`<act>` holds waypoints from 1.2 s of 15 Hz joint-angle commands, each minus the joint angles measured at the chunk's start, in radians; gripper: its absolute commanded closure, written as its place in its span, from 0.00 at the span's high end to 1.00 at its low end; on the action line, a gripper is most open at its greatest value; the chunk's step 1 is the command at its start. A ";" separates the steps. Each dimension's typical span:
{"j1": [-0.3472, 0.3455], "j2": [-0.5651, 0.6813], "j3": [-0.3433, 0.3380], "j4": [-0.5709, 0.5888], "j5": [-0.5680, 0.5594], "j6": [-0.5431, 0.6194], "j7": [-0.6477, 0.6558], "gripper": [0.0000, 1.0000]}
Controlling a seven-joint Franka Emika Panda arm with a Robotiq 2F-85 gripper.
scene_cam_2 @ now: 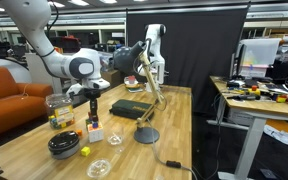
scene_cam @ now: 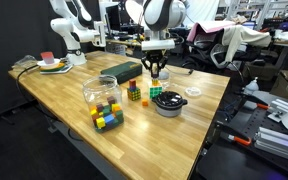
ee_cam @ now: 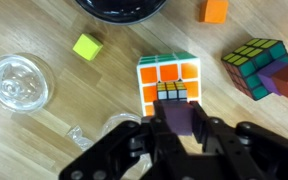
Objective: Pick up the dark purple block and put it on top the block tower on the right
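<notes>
Gripper (ee_cam: 176, 130) fingers clamped narrowly on dark purple block (ee_cam: 176, 116), held centrally between them over stacked puzzle cubes (ee_cam: 169, 78); block roughly cubic, long axis indiscernible

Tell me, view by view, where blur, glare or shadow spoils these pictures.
Wrist view: the black pincer sits close to the lens and looks soft, the dark purple block it grips is dim, and the clear round glass lid throws bright reflections. In an exterior view the light wooden table is evenly lit with soft shadows; in an exterior view the black curtain shows no detail.
</notes>
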 commanded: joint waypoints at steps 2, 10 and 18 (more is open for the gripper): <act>-0.003 0.023 0.005 0.023 0.009 -0.012 -0.047 0.07; -0.003 0.023 0.002 0.022 0.010 -0.015 -0.065 0.07; 0.003 0.015 -0.004 0.014 0.001 -0.005 -0.065 0.07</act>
